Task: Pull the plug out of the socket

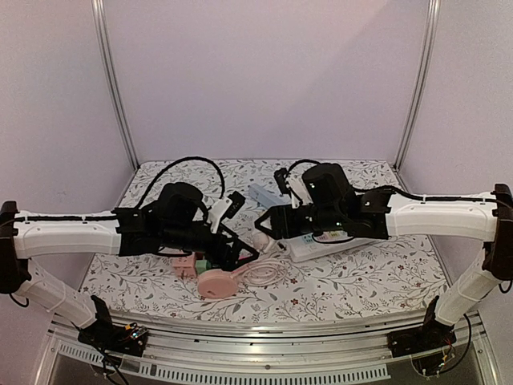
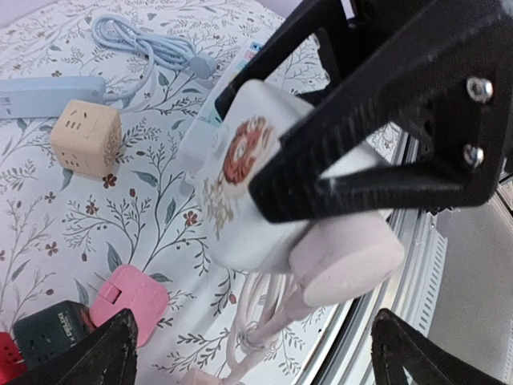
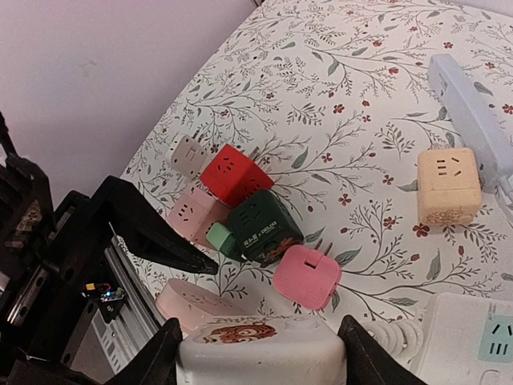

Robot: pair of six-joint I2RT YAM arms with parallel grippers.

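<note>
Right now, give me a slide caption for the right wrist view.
Right claw grips the white socket; coloured cubes lie beyond on floral cloth.

Red cube (image 3: 235, 175) touching dark green cube (image 3: 263, 226) — beige cube (image 3: 449, 186) well apart — floral cloth (image 3: 345, 96)

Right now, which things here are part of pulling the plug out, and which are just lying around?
Job: white socket block, pink plug, right gripper, left gripper.
Lying about: beige cube, red cube, green cube, pink cube, blue strip.
</note>
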